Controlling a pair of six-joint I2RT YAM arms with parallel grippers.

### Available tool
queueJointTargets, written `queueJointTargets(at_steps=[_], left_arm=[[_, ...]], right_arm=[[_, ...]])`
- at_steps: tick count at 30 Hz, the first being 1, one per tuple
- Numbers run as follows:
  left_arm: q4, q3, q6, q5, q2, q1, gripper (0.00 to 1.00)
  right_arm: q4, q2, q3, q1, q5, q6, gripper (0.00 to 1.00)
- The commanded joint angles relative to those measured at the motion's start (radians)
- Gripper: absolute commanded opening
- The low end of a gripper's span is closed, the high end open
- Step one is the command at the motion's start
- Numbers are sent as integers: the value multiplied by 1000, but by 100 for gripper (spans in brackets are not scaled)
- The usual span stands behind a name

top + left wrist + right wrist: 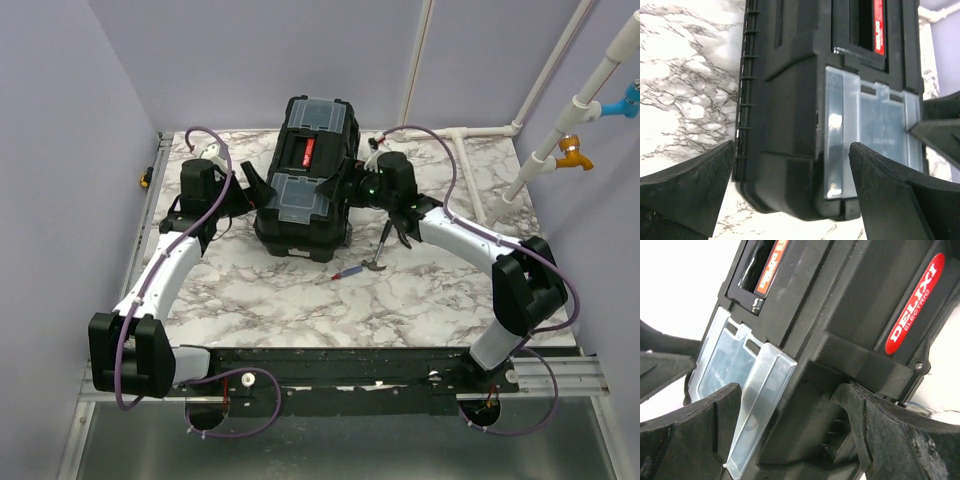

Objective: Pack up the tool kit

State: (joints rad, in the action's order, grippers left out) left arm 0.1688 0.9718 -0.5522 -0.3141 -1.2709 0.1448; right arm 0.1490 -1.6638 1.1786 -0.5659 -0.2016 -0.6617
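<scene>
The black toolbox (300,225) stands closed mid-table, with a red-labelled black handle (307,152) and two grey translucent lid compartments (296,196). My left gripper (252,188) is open against its left side; in the left wrist view the jaws (792,192) straddle the box's near corner (790,165). My right gripper (340,188) is open at its right side; in the right wrist view the jaws (790,440) span the lid edge and side wall (830,390). A hammer (386,238) and a small screwdriver (346,272) lie on the table right of the box.
The marble table (260,300) has a metal rail along its left edge (150,215). White pipes (480,135) run along the back right. A red DELIXI label (914,307) sits on the box side. Purple walls close in behind and left.
</scene>
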Motion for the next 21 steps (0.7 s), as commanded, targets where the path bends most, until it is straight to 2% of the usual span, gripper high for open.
queueJointTargets(at_steps=[1, 5, 7, 12, 17, 19, 21], left_arm=[[-60, 33, -14, -69, -5, -54, 98], [-18, 98, 55, -10, 4, -56, 99], [62, 177, 94, 11, -33, -49, 99], [206, 317, 162, 115, -149, 14, 98], [252, 390, 167, 112, -258, 41, 99], [273, 409, 167, 108, -291, 44, 98], [264, 396, 162, 100, -301, 47, 99]], right_arm=[[-5, -26, 3, -78, -63, -24, 88], [-69, 58, -7, -63, 66, 45, 89], [-110, 95, -10, -32, 80, 66, 89], [-133, 150, -62, 163, -50, 16, 86], [-75, 100, -147, 274, -129, -32, 79], [-38, 15, -157, 336, -264, -87, 72], [12, -94, -143, 383, -427, -143, 57]])
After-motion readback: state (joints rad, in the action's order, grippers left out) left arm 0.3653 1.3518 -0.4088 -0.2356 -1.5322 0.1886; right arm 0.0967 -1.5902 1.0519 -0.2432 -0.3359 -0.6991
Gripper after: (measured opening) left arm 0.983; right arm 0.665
